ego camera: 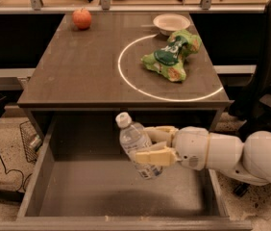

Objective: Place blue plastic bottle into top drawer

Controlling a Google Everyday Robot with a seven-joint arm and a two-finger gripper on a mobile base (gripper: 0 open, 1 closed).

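I count one dark brown table, one open grey top drawer and my one hand clamped around one clear white-capped plastic bottle, tilted over the drawer floor. Then one green crumpled bag, one white bowl, one red apple.

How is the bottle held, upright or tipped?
Tipped: the blue plastic bottle leans cap-left, clamped in the gripper over the open top drawer.

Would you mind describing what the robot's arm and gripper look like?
The gripper, over the top drawer, has two flat, cream-coloured fingers on a rounded white wrist. The arm is smooth, bulbous white shells joined at narrow seams; no cables or markings show.
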